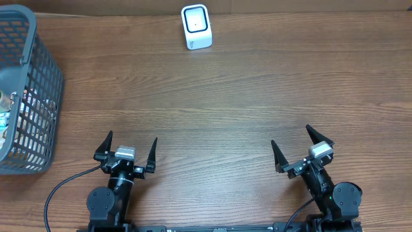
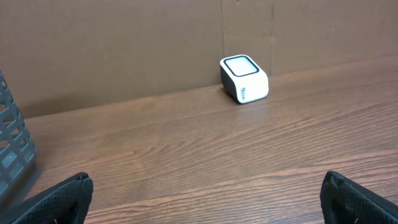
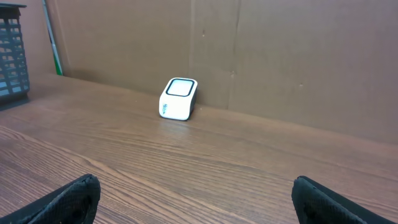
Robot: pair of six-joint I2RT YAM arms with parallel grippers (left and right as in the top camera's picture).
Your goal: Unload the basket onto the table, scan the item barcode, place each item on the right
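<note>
Items [image 1: 5,113], hard to make out, lie in the grey basket [image 1: 38,84] at the table's [image 1: 212,103] left edge; the left gripper [image 1: 131,136] gapes wide, empty; the white scanner [image 1: 196,26] stands at the far edge; the right gripper [image 1: 290,135] likewise gapes, holding nothing.

A brown wood-grain table [image 1: 219,109] is observed. A white scanner [image 1: 196,27] with a dark-rimmed window is stood at its far edge, near the middle. A grey mesh basket [image 1: 40,122] is placed at the left edge, well apart from the scanner.
</note>
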